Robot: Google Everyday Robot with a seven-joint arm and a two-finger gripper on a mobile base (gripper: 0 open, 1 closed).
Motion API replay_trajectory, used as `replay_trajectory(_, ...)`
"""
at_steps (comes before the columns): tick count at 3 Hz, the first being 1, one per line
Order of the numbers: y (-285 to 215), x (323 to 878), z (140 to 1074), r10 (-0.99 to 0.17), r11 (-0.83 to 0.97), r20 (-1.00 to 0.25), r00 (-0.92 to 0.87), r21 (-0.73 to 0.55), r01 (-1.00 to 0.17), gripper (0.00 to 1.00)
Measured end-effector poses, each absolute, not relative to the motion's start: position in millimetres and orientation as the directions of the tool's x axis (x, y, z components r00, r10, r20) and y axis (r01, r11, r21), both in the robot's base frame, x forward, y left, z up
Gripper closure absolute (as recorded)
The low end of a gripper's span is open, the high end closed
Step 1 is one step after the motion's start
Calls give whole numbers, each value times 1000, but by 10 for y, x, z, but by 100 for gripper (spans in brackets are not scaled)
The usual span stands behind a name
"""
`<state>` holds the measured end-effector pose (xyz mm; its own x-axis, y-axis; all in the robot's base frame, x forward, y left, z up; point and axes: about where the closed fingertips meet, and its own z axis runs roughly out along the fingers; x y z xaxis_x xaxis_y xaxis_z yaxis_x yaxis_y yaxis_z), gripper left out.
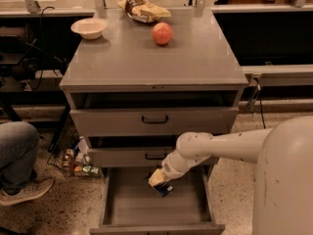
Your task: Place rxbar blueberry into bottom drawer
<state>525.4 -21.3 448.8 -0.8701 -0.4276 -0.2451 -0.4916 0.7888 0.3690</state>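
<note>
The bottom drawer (146, 214) of the grey cabinet is pulled out and open, a wide plain grey box. My gripper (157, 178) reaches down from the right over the middle of the drawer, near its back. The rxbar blueberry (164, 188), a small dark navy bar, sits at the gripper's tip, just above or on the drawer floor. I cannot tell whether the bar touches the floor.
On the cabinet top (146, 62) are an apple (162, 33), a chip bag (142, 8) and a white bowl (88, 27). The two upper drawers (154, 119) are slightly open. A person's leg and shoe (19, 160) are at the left. Clutter (76, 163) lies left of the cabinet.
</note>
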Motion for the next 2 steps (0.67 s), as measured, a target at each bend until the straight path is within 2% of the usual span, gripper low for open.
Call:
replay_trajectory(1,-270,5194,4243,-397,824,-199,-896,351,-444,100)
replay_trajectory(2,-508,5069,3622,-329,887,-113,-938,304,-348,100)
